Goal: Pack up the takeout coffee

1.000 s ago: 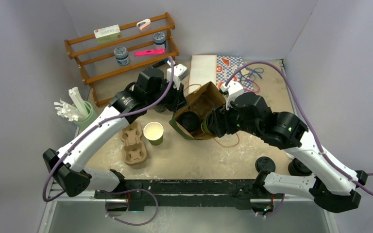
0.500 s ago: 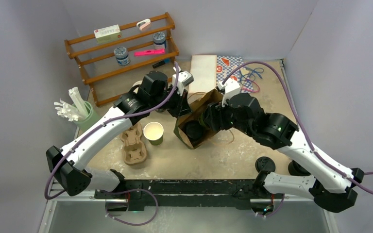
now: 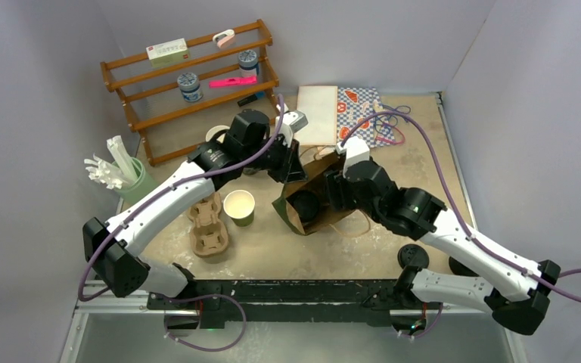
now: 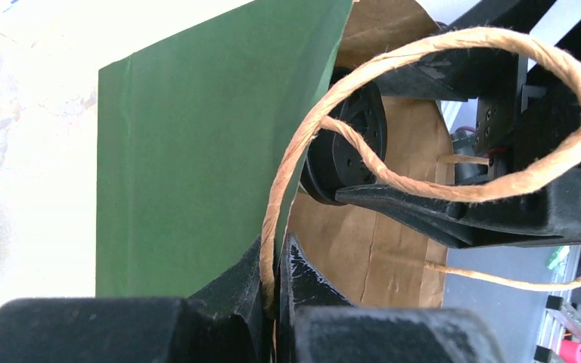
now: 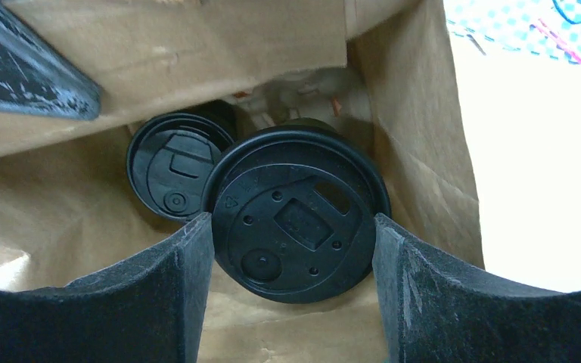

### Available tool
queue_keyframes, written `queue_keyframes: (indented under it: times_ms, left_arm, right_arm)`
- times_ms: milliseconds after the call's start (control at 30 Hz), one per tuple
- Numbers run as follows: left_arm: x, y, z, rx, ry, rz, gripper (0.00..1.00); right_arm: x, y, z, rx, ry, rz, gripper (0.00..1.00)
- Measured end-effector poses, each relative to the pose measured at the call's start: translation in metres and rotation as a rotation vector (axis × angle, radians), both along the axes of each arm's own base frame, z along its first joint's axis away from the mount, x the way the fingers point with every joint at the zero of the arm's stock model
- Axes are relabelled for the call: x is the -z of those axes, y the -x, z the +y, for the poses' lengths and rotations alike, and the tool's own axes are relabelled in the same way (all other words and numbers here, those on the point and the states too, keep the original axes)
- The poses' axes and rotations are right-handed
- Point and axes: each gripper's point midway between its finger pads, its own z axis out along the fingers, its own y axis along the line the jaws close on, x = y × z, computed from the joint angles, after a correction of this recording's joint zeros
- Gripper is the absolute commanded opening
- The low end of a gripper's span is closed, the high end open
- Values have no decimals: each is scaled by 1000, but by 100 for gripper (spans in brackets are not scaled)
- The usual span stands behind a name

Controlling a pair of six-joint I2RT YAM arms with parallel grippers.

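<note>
**Overhead view, centre of frame.** A paper bag [image 3: 286,206], green outside and brown inside, sits with its mouth open on the desk [image 3: 310,249]. Both arms meet at it.

**Left hand** [image 3: 293,166]. It is at the bag's upper-left rim. In the left wrist view its fingers [image 4: 234,291] are pressed together, pinching the bag's edge together with the twine handle [image 4: 454,185], which loops up across the frame.

**Right hand** [image 5: 293,227]. It reaches into the bag's mouth. Its fingers are spread wide and close on either side of the takeout coffee [image 5: 302,200], touching the rim of its black sip lid. The cup is therefore inside the bag and held tilted; its green wall is hidden under the lid.

**Other contents.** A second black lid [image 5: 172,175] lies just beside it, at upper left of the right wrist view.

**Left of the bag, overhead view.** A lidless green cup [image 3: 239,206] and a cardboard cup carrier [image 3: 206,224] stand on the desk.
</note>
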Motion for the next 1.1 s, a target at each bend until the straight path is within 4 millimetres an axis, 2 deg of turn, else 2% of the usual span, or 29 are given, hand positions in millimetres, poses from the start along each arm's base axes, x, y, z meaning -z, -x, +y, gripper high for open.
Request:
queue_keyframes:
  times_ms: [100,267,467,533,567,600,700,767,833,1033,1100]
  left_arm:
    - [4,-3,-4,-9,-2,27,0]
    - [4,-4,-8,4,4,34,0]
    - [-4,-15,-20,33,-2,29,2]
    - [-3,-20,-24,34,-8,27,9]
    - [-2,-23,-24,29,-15,27,16]
    - [0,-25,-24,21,-22,25,26]
    - [1,-32,-21,-14,-42,7,57]
    - [-4,-40,-18,-54,-53,-19,68]
    - [-11,-46,-13,-97,-66,-37,71]
    - [-57,-60,6,-244,-74,-88,70]
    - [-61,-58,13,-294,-75,-57,69]
  right_arm:
    - [11,3,-9,10,10,-12,16]
    - [19,5,-16,-1,4,-46,16]
    - [8,2,-6,-61,3,-80,15]
    - [-5,-1,-2,-74,3,-96,14]
    - [-12,-3,1,-75,-3,-105,14]
    - [-26,-7,5,-77,-14,-123,13]
    - [-38,-10,7,-77,-24,-142,11]
    - [-40,-11,5,-70,-18,-151,11]
    - [-38,-11,3,-66,-3,-148,10]
    - [-23,-19,2,-38,77,-113,11]
    - [-21,-20,4,-38,84,-108,10]
